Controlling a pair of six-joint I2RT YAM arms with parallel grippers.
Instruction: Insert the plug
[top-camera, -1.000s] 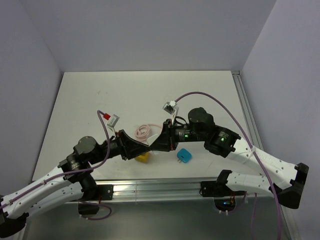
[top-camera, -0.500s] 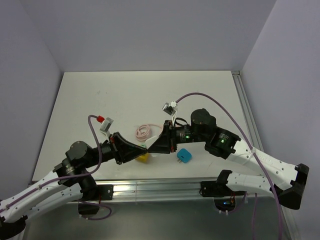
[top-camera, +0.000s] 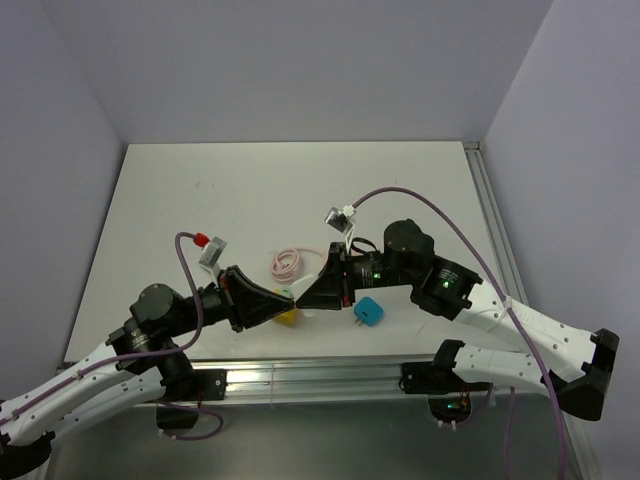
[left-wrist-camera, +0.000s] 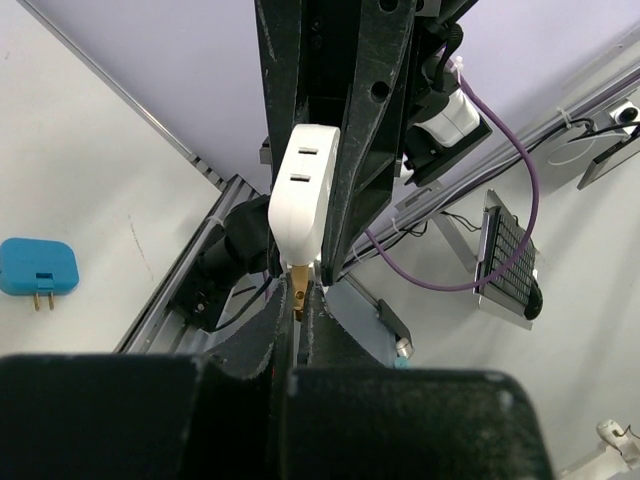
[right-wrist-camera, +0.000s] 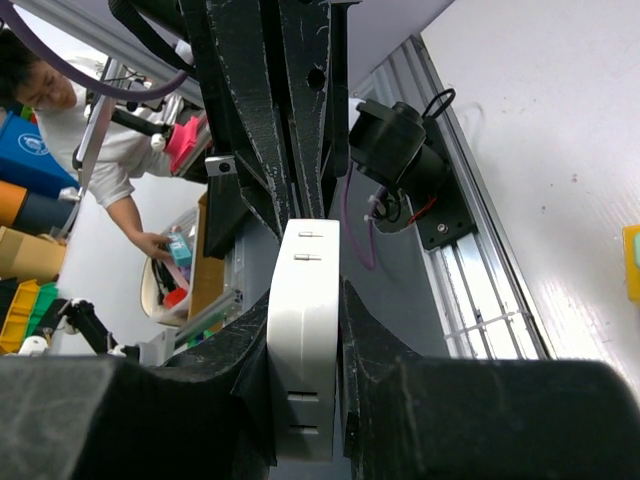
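Note:
My right gripper is shut on a white socket block, gripped by its flat sides, with two slots showing near its far end. In the left wrist view the block stands straight ahead between the right fingers. A brass prong at the block's near end sits in the narrow gap between my left fingertips. My left gripper meets the right one tip to tip above the table's front edge and is closed on that prong. A blue plug lies on the table under the right arm.
A yellow block lies under the gripper tips. A pink coiled cable lies just behind them. The metal rail runs along the table's front edge. The blue plug also shows in the left wrist view.
Since a second ago my left arm has drawn back slightly to the left, and its fingers have closed. In the last half second almost nothing has moved.

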